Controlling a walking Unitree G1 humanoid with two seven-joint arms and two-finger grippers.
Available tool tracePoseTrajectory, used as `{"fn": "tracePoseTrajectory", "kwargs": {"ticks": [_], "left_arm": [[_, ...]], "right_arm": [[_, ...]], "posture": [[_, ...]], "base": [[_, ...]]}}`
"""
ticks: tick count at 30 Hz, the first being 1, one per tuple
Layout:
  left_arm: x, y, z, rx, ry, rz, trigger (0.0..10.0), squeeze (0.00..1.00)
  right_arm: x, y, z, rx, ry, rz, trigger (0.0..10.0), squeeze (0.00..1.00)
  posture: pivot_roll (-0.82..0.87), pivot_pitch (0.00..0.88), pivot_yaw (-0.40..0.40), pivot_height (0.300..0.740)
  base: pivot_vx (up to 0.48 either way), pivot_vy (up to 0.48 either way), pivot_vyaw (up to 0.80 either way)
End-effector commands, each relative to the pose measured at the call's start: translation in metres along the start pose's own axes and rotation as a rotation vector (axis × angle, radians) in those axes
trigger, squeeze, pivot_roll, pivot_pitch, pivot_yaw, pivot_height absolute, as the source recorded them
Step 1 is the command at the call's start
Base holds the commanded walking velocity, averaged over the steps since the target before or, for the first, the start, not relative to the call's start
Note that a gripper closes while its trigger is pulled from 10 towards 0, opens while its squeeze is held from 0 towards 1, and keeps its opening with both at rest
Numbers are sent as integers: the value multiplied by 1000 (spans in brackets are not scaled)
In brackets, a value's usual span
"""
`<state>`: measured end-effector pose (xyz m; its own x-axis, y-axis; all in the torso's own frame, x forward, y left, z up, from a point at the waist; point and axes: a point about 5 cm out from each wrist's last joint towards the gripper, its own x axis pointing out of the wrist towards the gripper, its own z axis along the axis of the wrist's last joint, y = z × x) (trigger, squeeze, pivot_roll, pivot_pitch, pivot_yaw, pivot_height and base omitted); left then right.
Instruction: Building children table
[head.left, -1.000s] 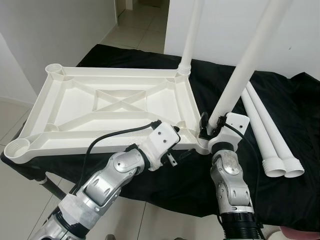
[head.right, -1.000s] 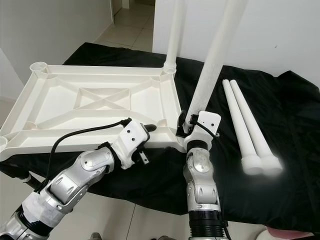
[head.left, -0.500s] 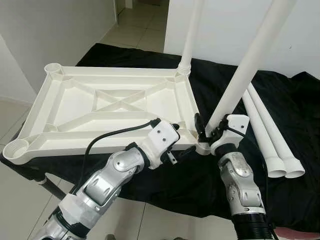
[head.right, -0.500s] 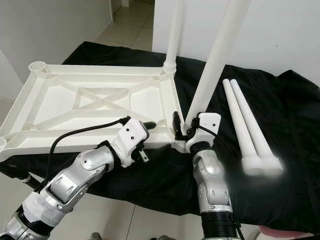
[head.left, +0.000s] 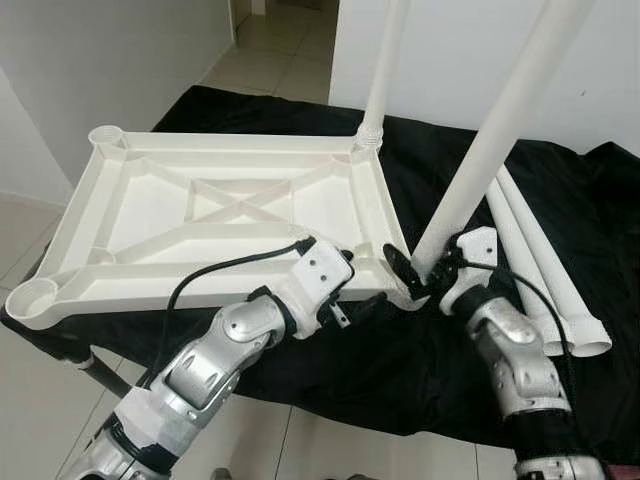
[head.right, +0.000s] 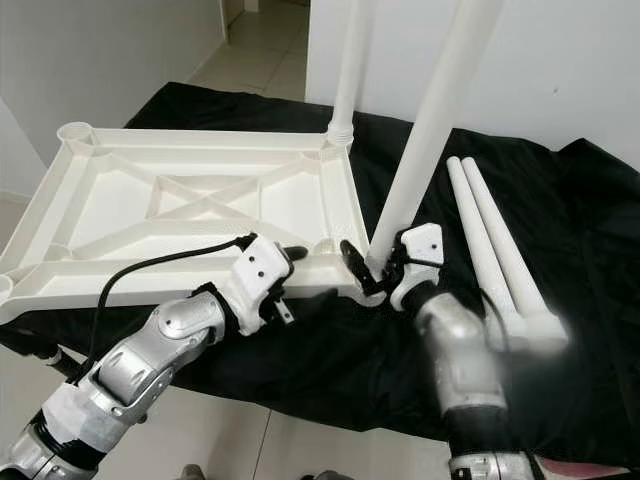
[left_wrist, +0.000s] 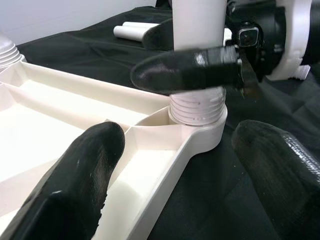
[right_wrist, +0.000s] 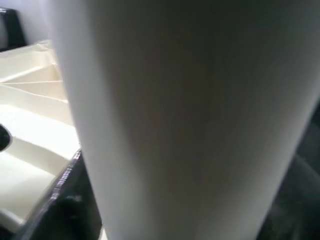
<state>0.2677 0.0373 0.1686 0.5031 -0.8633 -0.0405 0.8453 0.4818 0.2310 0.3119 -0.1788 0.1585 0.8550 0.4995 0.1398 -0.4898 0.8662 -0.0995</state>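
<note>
While the left gripper (head.left: 362, 303) spreads empty astride the tabletop (head.left: 215, 215) rim, the right gripper (head.left: 420, 272) clasps the leg (head.left: 480, 160).

Walls (head.left: 120, 60): white, plain.
Floor (head.left: 270, 55): pale tiles (doorway beyond).
Work surface: black cloth (head.left: 590, 200), draped.

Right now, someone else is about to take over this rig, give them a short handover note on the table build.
Right gripper grips the near-right leg just above its corner socket, threads partly seated.
Left gripper is open astride the upturned tabletop edge by that corner, not touching it.
Done: far-right leg stands in its socket.
Left: finish this leg, then fit the two loose legs lying on the black cloth into the left sockets.
</note>
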Motion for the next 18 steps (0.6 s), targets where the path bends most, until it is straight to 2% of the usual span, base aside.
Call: {"fn": "tracePoseTrajectory", "kwargs": {"ticks": [1, 2, 3, 14, 15, 18], "left_arm": [[1, -8, -4, -12, 25, -158, 10000, 0], [1, -8, -4, -10, 27, -157, 10000, 0], [1, -7, -4, -8, 34, -155, 10000, 0], [2, -8, -5, -23, 70, -156, 10000, 0], [2, -9, -5, -26, 72, -158, 10000, 0], [2, -9, -5, -32, 81, -158, 10000, 0]], "right_arm": [[0, -3, -5, 3, 21, 29, 667, 0], [1, -5, -5, 1, 26, 37, 667, 0], [1, -6, -6, 1, 33, 42, 0, 0], [-3, -9, -15, 18, 58, 80, 235, 0], [-5, -7, -17, 29, 59, 81, 10000, 0], [-6, -3, -19, 73, 48, 64, 10000, 0]], "posture": [[17, 87, -48, 740], [17, 87, -48, 740], [20, 83, -49, 740], [22, 75, -36, 740], [25, 74, -37, 740], [27, 75, -39, 740]], "base": [[0, 0, 0], [0, 0, 0], [0, 0, 0], [0, 0, 0], [0, 0, 0], [0, 0, 0]]}}
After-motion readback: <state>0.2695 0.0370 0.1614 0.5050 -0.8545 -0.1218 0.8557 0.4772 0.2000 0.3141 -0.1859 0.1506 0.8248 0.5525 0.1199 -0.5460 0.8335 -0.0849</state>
